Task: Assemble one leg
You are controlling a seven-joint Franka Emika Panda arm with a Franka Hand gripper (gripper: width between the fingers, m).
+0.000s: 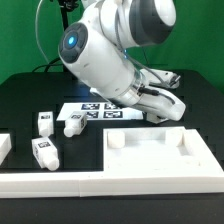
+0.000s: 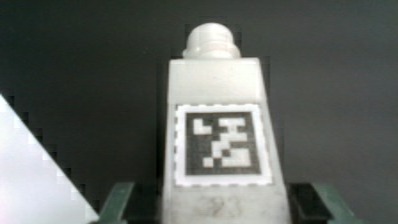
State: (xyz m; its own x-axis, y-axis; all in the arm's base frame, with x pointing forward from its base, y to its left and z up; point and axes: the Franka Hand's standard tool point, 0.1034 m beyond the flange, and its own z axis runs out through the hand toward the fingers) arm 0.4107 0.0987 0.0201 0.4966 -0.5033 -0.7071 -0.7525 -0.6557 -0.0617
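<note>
In the wrist view my gripper [image 2: 221,206] is shut on a leg [image 2: 221,100], a white blocky peg. Its square tag [image 2: 222,143] faces the camera and its rounded stub [image 2: 212,40] points away. A dark finger [image 2: 125,200] stands on each side of its base. In the exterior view the gripper [image 1: 168,107] hangs low, just behind the far rim of the white tray, at the exterior view's right. The held leg is hidden there by the hand. Three more legs lie on the black table: one [image 1: 45,122], another [image 1: 72,123] and a third [image 1: 43,152].
The marker board [image 1: 100,112] lies flat behind the loose legs. A white block [image 1: 4,148] sits at the exterior view's left edge. A white ledge [image 1: 60,185] runs along the front. In the wrist view a white surface [image 2: 25,170] shows beside the held leg.
</note>
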